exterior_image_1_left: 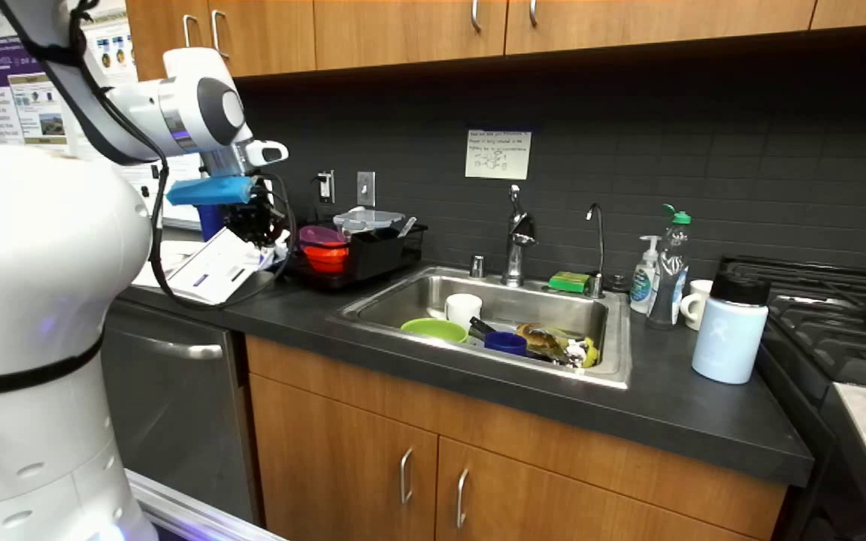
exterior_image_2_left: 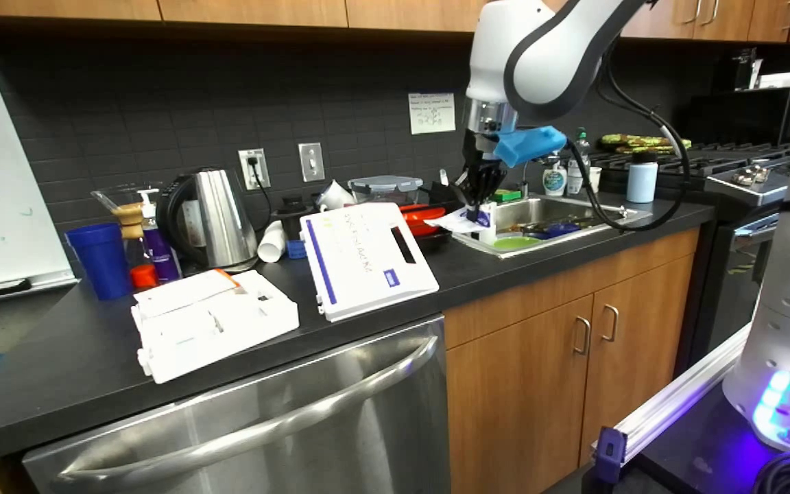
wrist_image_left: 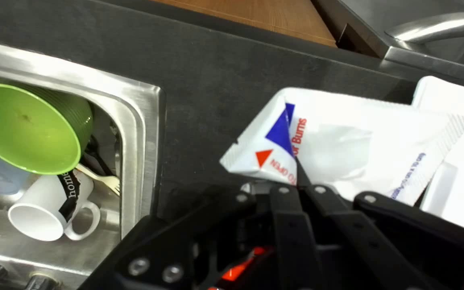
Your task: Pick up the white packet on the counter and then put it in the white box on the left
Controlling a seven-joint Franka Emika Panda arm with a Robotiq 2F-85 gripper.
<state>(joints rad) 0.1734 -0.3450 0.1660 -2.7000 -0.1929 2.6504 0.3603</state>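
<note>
- Nearest in the wrist view, the gripper [wrist_image_left: 299, 184] has its fingers pinched together on the white packet [wrist_image_left: 349, 149], holding it over the dark counter [wrist_image_left: 204, 133] beside the sink [wrist_image_left: 151, 137]. They grip only a folded part towards one end, so the long free end could sag, swing and work loose; a slip on the sink side could drop it by the green bowl [wrist_image_left: 24, 125].
- In an exterior view, the robot's white arm [exterior_image_1_left: 34, 323] is closest, and the packet is hard to tell from the whites behind it. The black cable [exterior_image_1_left: 155, 244] hangs in a low loop; a wide swing might snag the tilted white panel [exterior_image_1_left: 219, 264].
- In an exterior view, the steel dishwasher [exterior_image_2_left: 340, 446] is foremost. Above it, near the counter's front edge, lies the open white box [exterior_image_2_left: 223, 345] on the left, the packet not yet in it. The tilted white panel stands between: carried too low, the packet or gripper could knock it over. Released off-centre, a packet that looks this limp could catch on the box's rim and slide outside.
</note>
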